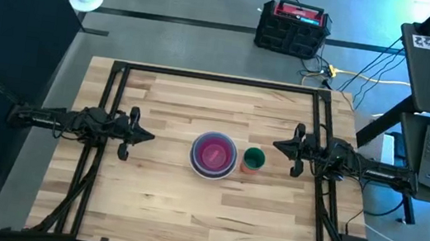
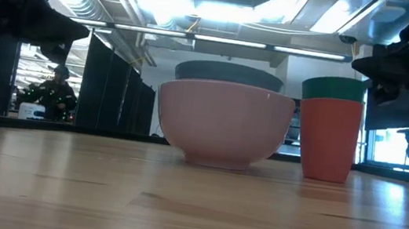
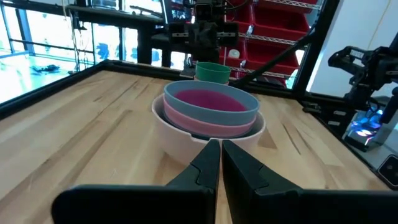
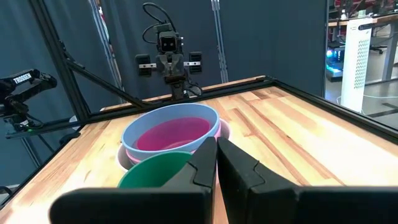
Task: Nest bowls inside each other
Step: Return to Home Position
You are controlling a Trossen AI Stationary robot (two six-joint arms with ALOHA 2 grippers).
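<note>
The bowls point(image 1: 213, 154) stand nested in one stack at the table's middle, base on the wood: a white or pale pink outer bowl point(image 3: 180, 137), a pink one, a light blue one point(image 3: 211, 102) and a magenta one point(image 3: 208, 98) innermost. In the low view the stack point(image 2: 223, 125) shows from the side. My left gripper point(image 1: 149, 136) is shut, left of the stack and apart from it; its fingers point(image 3: 219, 163) point level at the stack. My right gripper point(image 1: 277, 145) is shut too, right of the stack, its fingers point(image 4: 216, 160) pointing level.
A green cup sits inside a red-orange cup point(image 1: 253, 160) just right of the stack, between it and my right gripper. Black frame rails point(image 1: 220, 79) run along the table's far edge and both sides. Bare wood lies toward the near and far edges.
</note>
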